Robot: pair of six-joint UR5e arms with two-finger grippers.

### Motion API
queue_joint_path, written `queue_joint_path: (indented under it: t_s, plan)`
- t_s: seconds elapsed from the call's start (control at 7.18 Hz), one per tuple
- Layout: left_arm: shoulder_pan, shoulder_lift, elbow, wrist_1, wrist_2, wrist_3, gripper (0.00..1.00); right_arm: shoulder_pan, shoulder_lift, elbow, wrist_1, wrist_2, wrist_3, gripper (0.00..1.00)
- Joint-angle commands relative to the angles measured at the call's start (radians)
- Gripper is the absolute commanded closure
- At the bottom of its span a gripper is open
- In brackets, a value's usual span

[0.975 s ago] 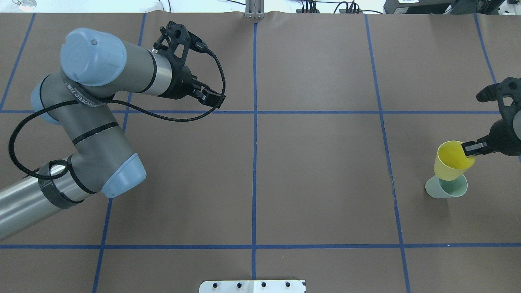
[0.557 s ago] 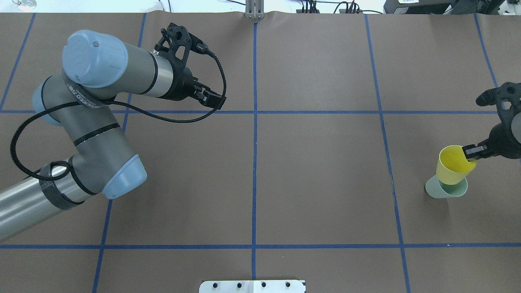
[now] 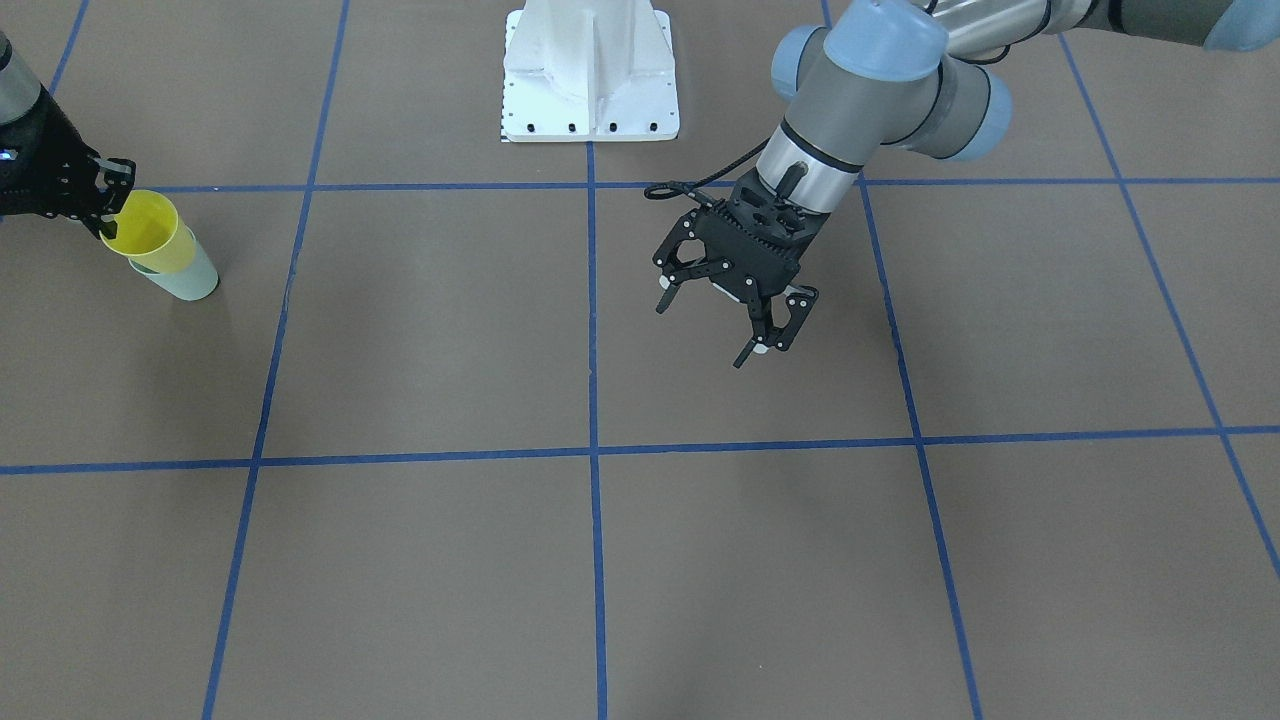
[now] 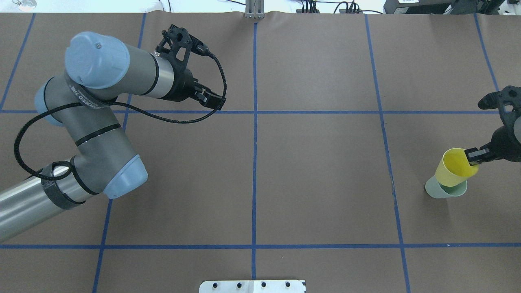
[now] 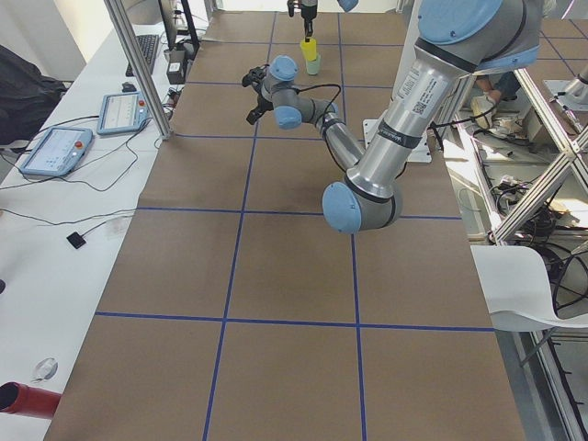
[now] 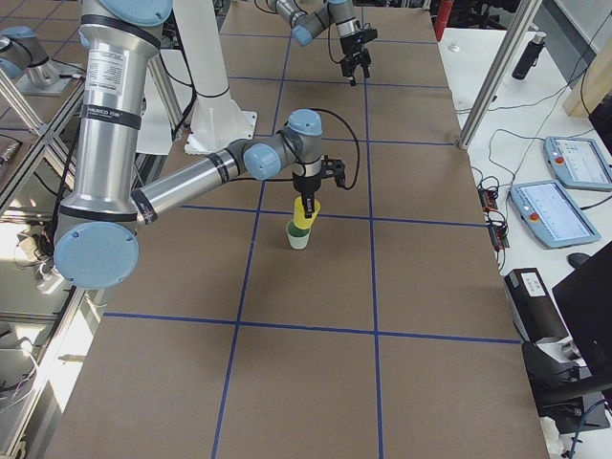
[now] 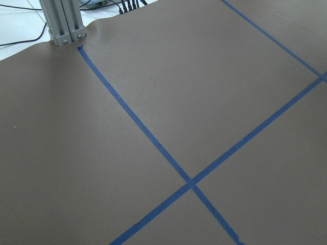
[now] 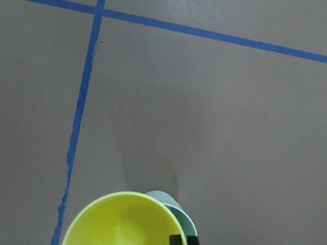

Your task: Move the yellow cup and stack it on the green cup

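Note:
The yellow cup (image 4: pixel 455 170) hangs upright from my right gripper (image 4: pixel 473 156), which is shut on its rim at the table's right edge. Its base hovers over the mouth of the green cup (image 4: pixel 443 190), which stands on the table. The front view shows the same: yellow cup (image 3: pixel 150 228), green cup (image 3: pixel 192 282), right gripper (image 3: pixel 106 208). The right wrist view shows the yellow cup (image 8: pixel 118 220) from above and the green cup's rim (image 8: pixel 180 214) behind it. My left gripper (image 3: pixel 706 332) is open and empty, far from both cups, above the table's middle left (image 4: pixel 212 101).
Brown table paper with blue tape grid lines (image 4: pixel 255 162). The white robot base plate (image 3: pixel 590 70) is at the table's near edge. A metal post (image 7: pixel 64 23) stands at the far edge. Screens and cables lie on the side bench (image 6: pixel 564 186).
My right gripper has lowered the yellow cup towards the green cup. My left arm has shifted only slightly.

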State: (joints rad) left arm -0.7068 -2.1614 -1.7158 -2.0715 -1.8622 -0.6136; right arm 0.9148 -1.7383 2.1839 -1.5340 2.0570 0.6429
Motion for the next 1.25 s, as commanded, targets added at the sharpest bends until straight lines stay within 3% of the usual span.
queue_joint_path:
  t_s: [0.0, 1.11]
  plan:
    - [0.001, 0.000, 0.001, -0.001, 0.000, 0.000, 0.00, 0.050, -0.004, 0.005, 0.000, 0.044, -0.021, 1.00]
    - [0.001, -0.002, 0.002, -0.001, 0.000, -0.006, 0.00, 0.073, -0.012, -0.024, -0.002, 0.074, -0.034, 1.00]
